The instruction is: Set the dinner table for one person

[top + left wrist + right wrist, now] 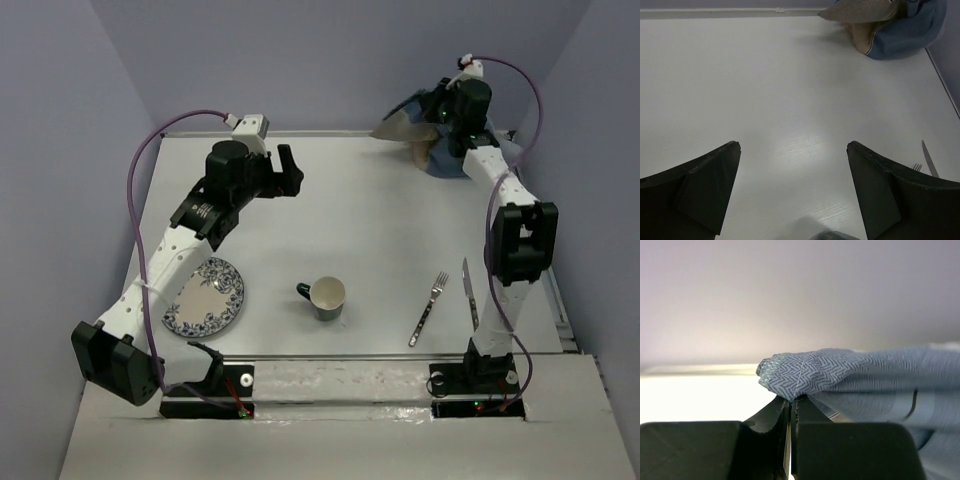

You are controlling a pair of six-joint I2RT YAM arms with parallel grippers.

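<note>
Apparently the right gripper (790, 402) pinches the cloth mat (840, 372), itself partly cropped.

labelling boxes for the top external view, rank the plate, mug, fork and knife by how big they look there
1. plate, clearly the largest
2. fork and knife, alike in length, too close to rank apart
3. mug, shortest across, though bulkier than either utensil

Blue herringbone cloth (840, 372), blue-patterned white plate (203, 296), white tabletop (380, 220).
</note>
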